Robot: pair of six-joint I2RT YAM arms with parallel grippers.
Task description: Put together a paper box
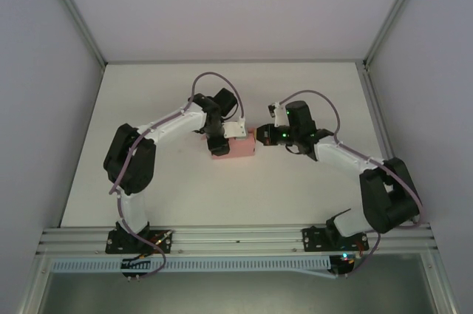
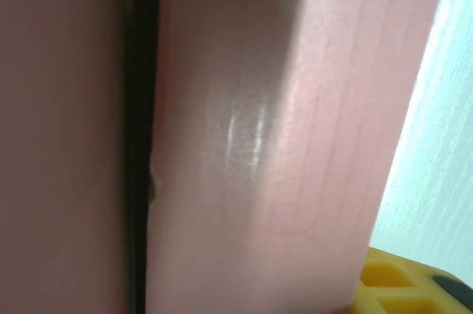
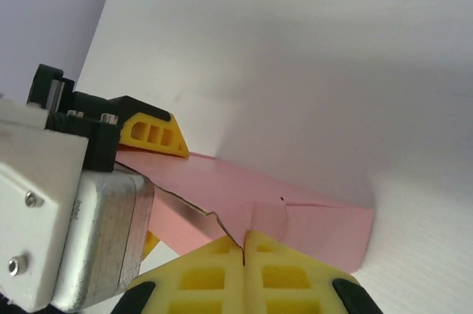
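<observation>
Holding steady matters here: left gripper (image 1: 219,139) pinches the paper box (image 1: 235,147) mid table (image 1: 148,100), while right gripper (image 3: 244,237), fingers pressed together, noses its end flap (image 3: 270,216). I'd push slow and square so it tucks in instead of crumpling.

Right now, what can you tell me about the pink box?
The box is pale pink thin card, folded into a small block, one seam gaping dark. It lies on the table between the arms. The left gripper clamps one end; the shut right gripper touches a flap at the other.
</observation>
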